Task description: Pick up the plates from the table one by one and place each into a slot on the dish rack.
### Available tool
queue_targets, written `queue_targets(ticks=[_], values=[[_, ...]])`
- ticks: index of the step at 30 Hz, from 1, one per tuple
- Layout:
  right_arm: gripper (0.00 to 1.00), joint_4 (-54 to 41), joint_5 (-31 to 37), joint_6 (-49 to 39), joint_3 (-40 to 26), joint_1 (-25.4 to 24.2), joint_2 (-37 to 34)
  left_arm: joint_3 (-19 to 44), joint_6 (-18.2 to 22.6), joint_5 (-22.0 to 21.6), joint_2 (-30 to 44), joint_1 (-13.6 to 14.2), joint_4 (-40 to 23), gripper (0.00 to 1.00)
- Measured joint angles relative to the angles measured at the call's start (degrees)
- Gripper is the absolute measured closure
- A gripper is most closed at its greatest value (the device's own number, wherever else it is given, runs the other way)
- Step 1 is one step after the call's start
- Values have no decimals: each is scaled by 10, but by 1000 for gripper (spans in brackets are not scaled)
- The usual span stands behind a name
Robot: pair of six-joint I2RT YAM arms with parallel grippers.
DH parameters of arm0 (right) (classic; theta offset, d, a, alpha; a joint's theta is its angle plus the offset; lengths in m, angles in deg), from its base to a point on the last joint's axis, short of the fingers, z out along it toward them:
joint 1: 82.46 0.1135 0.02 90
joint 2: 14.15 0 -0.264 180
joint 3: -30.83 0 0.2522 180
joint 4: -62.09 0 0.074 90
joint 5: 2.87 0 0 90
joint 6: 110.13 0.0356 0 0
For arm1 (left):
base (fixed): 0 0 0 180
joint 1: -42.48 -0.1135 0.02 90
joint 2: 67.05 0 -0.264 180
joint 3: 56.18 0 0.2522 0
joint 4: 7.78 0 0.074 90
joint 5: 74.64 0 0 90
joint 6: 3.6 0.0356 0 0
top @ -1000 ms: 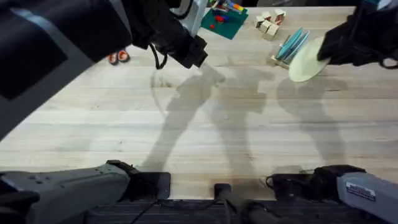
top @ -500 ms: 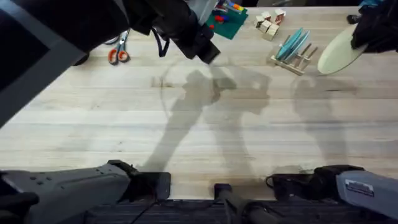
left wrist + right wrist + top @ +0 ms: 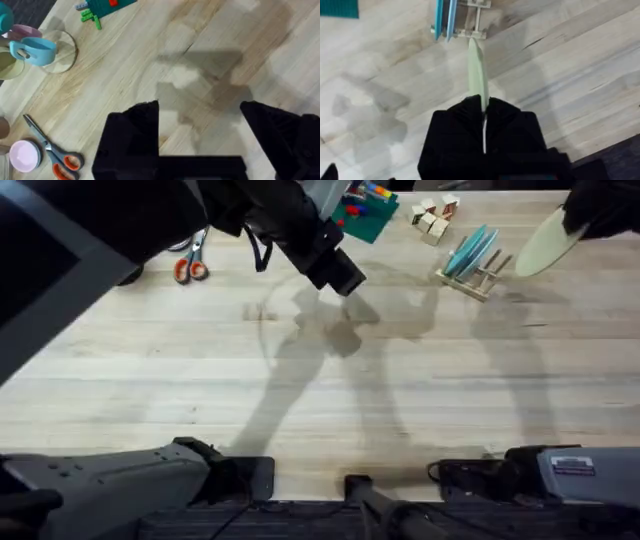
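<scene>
Pale wooden bench (image 3: pixel 330 400): at two o'clock the right claw (image 3: pixel 484 116), clamped on the cream plate (image 3: pixel 545 242), holds it edge-on to suit the dish rack (image 3: pixel 472 278), left claw (image 3: pixel 200 131) spread empty.

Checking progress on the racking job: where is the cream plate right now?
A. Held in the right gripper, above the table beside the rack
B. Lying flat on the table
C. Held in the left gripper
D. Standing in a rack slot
A: the right gripper is shut on the cream plate, off the table beside the rack.

R gripper (image 3: pixel 590 215) cut by frame edge | cream plate (image 3: pixel 546 242) rim hidden in grip
</scene>
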Motion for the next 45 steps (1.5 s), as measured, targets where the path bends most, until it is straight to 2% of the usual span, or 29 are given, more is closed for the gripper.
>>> queue_targets(ticks=[8, 19, 45], values=[[971, 5, 7, 4, -46, -16, -50, 0, -1, 0, 0, 0, 0, 8], [971, 49, 7, 19, -50, -16, -111, 0, -3, 0, 0, 0, 0, 8], [972, 53, 7, 48, -50, -41, -115, 0, -5, 0, 0, 0, 0, 8]])
